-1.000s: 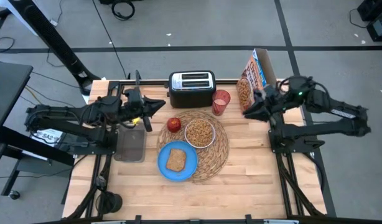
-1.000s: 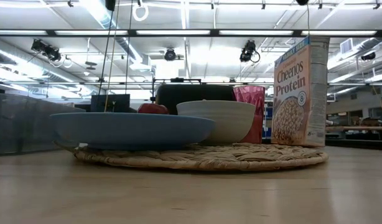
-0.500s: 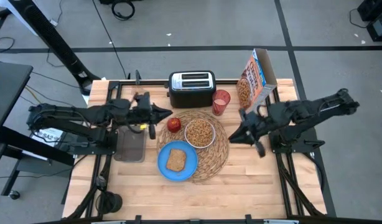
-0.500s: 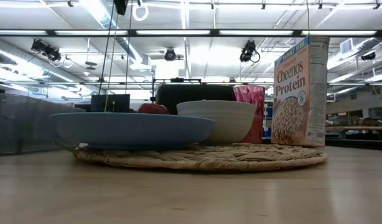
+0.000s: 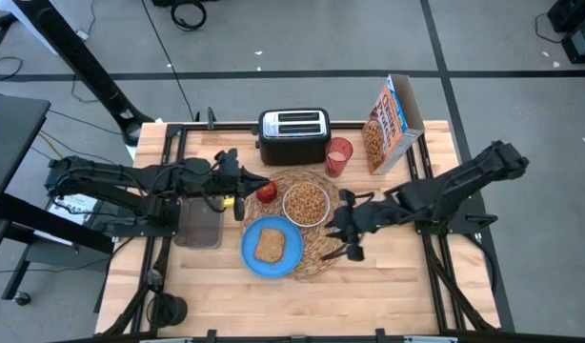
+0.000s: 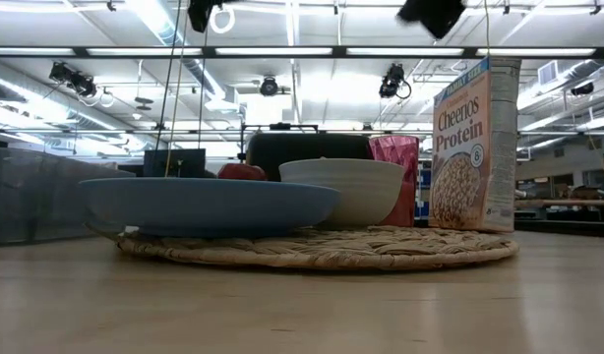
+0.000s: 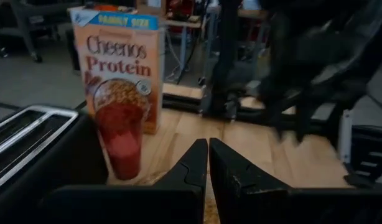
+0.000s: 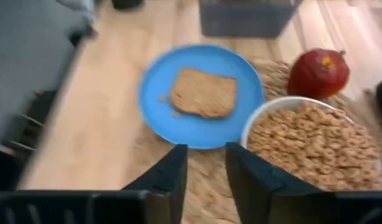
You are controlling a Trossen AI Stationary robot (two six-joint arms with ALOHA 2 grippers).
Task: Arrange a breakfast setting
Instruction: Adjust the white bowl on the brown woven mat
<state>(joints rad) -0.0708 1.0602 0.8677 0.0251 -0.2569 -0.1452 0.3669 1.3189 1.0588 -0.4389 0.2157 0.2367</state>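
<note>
**A:** Top-down view first. The woven placemat point(image 5: 312, 221) sits mid-table, with the blue plate point(image 5: 271, 246) and toast point(image 5: 270, 245) on its near-left edge, the white bowl point(image 5: 306, 203) full of cereal in the middle and the apple point(image 5: 266, 191) at its left rim. The red cup point(image 5: 338, 155) stands by the toaster point(image 5: 293, 135), the Cheerios box point(image 5: 390, 124) to the right.

**B:** Grippers?

**A:** The left gripper point(image 5: 257, 180) is high above the apple. The right gripper point(image 5: 342, 227) hangs over the mat's right side.

**B:** Low view?

**A:** Plate, bowl, cup and box in a row, everything standing.

**B:** Wrist cams?

**A:** Left fingers point(image 7: 190, 171) pressed together, empty. Right fingers point(image 8: 172, 174) slightly apart, nothing between them, above plate and bowl.
</note>
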